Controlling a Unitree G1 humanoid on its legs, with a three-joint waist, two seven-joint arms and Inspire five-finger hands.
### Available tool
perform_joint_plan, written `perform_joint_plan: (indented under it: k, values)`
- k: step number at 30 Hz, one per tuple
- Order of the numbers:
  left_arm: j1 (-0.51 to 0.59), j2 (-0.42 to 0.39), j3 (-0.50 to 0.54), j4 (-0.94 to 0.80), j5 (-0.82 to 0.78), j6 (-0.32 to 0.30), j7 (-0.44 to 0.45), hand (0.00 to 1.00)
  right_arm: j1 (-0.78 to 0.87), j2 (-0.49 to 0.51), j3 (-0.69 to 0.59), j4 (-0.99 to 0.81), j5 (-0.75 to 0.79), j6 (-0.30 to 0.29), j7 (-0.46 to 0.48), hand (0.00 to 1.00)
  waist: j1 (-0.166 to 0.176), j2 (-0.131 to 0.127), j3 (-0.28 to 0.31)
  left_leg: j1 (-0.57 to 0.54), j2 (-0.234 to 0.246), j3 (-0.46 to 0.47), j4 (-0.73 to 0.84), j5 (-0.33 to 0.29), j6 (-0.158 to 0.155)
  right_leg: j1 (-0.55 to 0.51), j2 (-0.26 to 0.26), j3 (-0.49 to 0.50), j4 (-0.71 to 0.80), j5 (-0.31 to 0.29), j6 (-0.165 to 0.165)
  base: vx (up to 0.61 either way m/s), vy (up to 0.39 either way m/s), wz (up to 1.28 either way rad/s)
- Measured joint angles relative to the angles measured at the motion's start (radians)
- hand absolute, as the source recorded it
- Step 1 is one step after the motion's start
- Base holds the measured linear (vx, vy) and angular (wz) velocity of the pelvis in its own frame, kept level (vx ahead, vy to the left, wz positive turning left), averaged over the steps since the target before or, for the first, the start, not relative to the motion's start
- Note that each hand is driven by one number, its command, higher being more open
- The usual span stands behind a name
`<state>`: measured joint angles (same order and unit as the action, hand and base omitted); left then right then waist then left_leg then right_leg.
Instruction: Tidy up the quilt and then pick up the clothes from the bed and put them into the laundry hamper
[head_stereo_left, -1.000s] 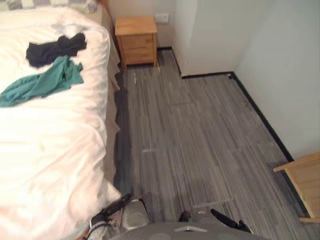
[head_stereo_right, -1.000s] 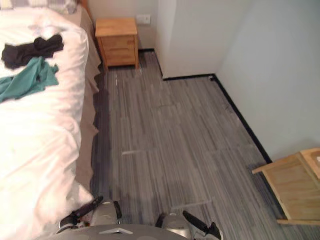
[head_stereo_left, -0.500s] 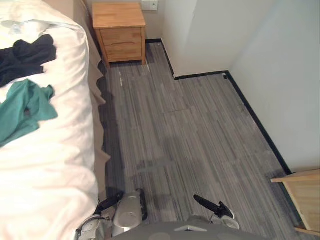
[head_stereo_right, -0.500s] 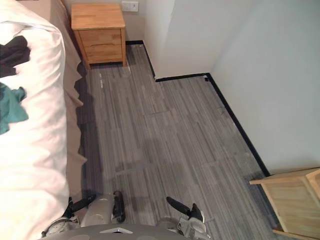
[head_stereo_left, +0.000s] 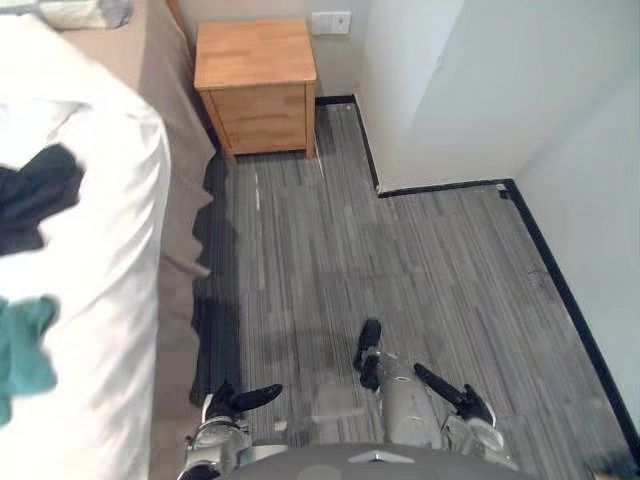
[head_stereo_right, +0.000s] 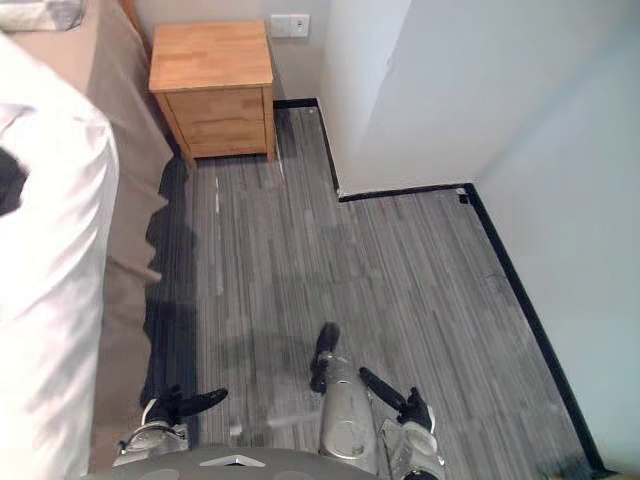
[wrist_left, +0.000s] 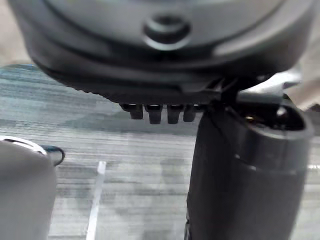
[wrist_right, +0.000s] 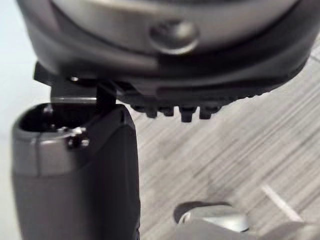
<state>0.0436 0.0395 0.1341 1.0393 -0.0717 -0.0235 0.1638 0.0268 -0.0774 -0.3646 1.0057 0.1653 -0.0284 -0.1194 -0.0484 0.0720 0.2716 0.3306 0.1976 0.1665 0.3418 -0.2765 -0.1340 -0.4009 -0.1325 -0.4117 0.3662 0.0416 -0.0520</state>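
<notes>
The left hand (head_stereo_left: 243, 399) hangs low beside the bed, its fingers straight and loosely spread, holding nothing. The right hand (head_stereo_left: 455, 393) hangs over the grey striped floor (head_stereo_left: 430, 250), just as relaxed and empty.

Close to the left hand's outer side falls the bed's tan sheet (head_stereo_left: 175, 180), with the white quilt (head_stereo_left: 110, 270) above it. On the quilt, ahead and to the left of the left hand and well apart from it, lies a teal garment (head_stereo_left: 22, 350). A black garment (head_stereo_left: 35, 195) lies farther on. A wooden nightstand (head_stereo_left: 255, 85) stands far ahead against the wall.

The visible quilt looks fairly smooth, but the step in hand seems to be walking along the bed toward its head end to tidy the quilt first, with neither garment picked up yet. The next move calls for walking on forward along the bed toward the nightstand.
</notes>
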Motion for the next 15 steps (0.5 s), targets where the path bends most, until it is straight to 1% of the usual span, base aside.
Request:
perform_joint_plan:
  k: [1,2,3,4,5,6,7,8,9,10,11,12,13,14,15]
  values:
    - [-0.004,-0.005,0.004,-0.001,-0.002,-0.005,-0.007,1.0,-0.002,-0.006,0.005,0.002,0.0,0.004,0.0,1.0,0.0,0.013,0.005,-0.088,0.034,-0.028,0.22,0.123,0.015,0.04,0.018,-0.007,0.016,-0.06,-0.003,0.82,-0.452,-0.18]
    - [-0.006,-0.013,0.013,-0.007,-0.005,-0.017,-0.013,1.0,0.001,-0.019,0.017,0.02,0.0,0.007,-0.008,1.0,0.003,0.028,0.013,-0.206,0.093,-0.063,0.515,0.242,-0.007,0.144,0.058,-0.014,-0.033,-0.096,-0.006,0.67,-0.32,-0.11]
    - [-0.006,-0.016,0.024,-0.012,-0.006,-0.022,-0.016,1.0,0.003,-0.024,0.025,0.03,0.0,0.012,-0.013,1.0,0.01,0.027,0.015,-0.255,0.111,-0.058,0.618,0.213,-0.001,0.183,0.07,-0.013,-0.052,-0.103,0.0,0.65,-0.231,-0.02]
    - [-0.006,-0.017,0.044,-0.03,-0.009,-0.037,-0.018,1.0,0.006,-0.025,0.04,0.045,-0.001,0.016,-0.018,1.0,0.021,0.022,0.018,-0.344,0.145,-0.026,0.775,0.137,0.02,0.273,0.085,-0.01,-0.095,-0.128,0.01,0.49,-0.152,0.01]
    - [-0.006,-0.016,0.049,-0.04,-0.014,-0.043,-0.018,1.0,0.006,-0.024,0.049,0.051,-0.001,0.016,-0.018,1.0,0.024,0.007,0.022,-0.383,0.146,-0.009,0.804,0.109,0.03,0.314,0.085,-0.01,-0.115,-0.141,0.013,0.59,-0.169,0.08]
    - [-0.006,-0.015,0.051,-0.065,-0.016,-0.048,-0.02,1.0,0.006,-0.023,0.065,0.051,-0.003,0.017,-0.018,1.0,0.037,-0.008,0.024,-0.456,0.138,0.029,0.788,0.069,0.037,0.383,0.085,-0.007,-0.162,-0.158,0.021,0.57,-0.131,0.06]
    - [-0.006,-0.016,0.051,-0.083,-0.017,-0.052,-0.022,1.0,0.006,-0.025,0.072,0.053,-0.004,0.017,-0.018,1.0,0.049,-0.01,0.024,-0.508,0.121,0.056,0.733,0.043,0.041,0.424,0.083,-0.006,-0.192,-0.17,0.033,0.66,-0.109,0.04]
    - [-0.006,-0.017,0.052,-0.096,-0.042,-0.063,-0.023,1.0,-0.005,-0.025,0.07,0.054,-0.013,0.019,-0.018,1.0,0.065,-0.012,0.026,-0.567,0.093,0.095,0.601,0.014,0.052,0.47,0.076,-0.011,-0.221,-0.172,0.057,0.55,-0.046,0.02]
    - [-0.006,-0.02,0.06,-0.105,-0.046,-0.063,-0.024,1.0,-0.005,-0.022,0.069,0.055,-0.027,0.019,-0.018,1.0,0.073,-0.015,0.027,-0.586,0.072,0.116,0.509,0.009,0.056,0.492,0.068,-0.02,-0.234,-0.178,0.068,0.53,0.008,0.16]
    - [-0.006,-0.024,0.069,-0.117,-0.049,-0.064,-0.023,1.0,-0.016,-0.014,0.068,0.053,-0.043,0.02,-0.018,1.0,0.08,-0.024,0.027,-0.606,0.033,0.181,0.298,0.024,0.075,0.534,0.05,-0.046,-0.262,-0.193,0.096,0.66,0.066,0.45]
    - [-0.007,-0.023,0.071,-0.12,-0.05,-0.064,-0.024,1.0,-0.016,-0.006,0.073,0.052,-0.043,0.021,-0.018,1.0,0.08,-0.034,0.025,-0.616,0.004,0.29,0.107,0.099,0.129,0.581,0.035,-0.083,-0.291,-0.215,0.131,0.67,0.082,0.54]
    - [-0.009,-0.023,0.075,-0.121,-0.057,-0.061,-0.025,1.0,-0.015,-0.003,0.087,0.056,-0.044,0.022,-0.019,1.0,0.087,-0.049,0.023,-0.607,-0.008,0.335,0.07,0.167,0.168,0.604,0.022,-0.093,-0.299,-0.225,0.149,0.75,0.072,0.53]
    - [-0.009,-0.011,0.091,-0.117,-0.056,-0.06,-0.022,1.0,-0.016,0.012,0.106,0.059,-0.044,0.023,-0.019,1.0,0.109,-0.102,-0.002,-0.585,-0.059,0.402,0.026,0.198,0.223,0.637,-0.013,-0.111,-0.325,-0.231,0.18,0.68,0.009,0.53]
    - [-0.009,0.0,0.096,-0.119,-0.05,-0.06,-0.023,1.0,-0.021,0.041,0.11,0.051,-0.044,0.022,-0.017,1.0,0.1,-0.117,-0.028,-0.618,-0.042,0.451,0.11,0.163,0.274,0.655,-0.015,-0.144,-0.356,-0.192,0.208,0.67,0.0,0.58]
    - [-0.011,0.006,0.118,-0.127,-0.057,-0.061,-0.03,1.0,-0.031,0.052,0.124,0.045,-0.044,0.022,-0.017,1.0,0.101,-0.116,-0.021,-0.648,0.006,0.461,0.219,0.124,0.322,0.68,0.0,-0.148,-0.366,-0.161,0.21,0.65,0.044,0.71]
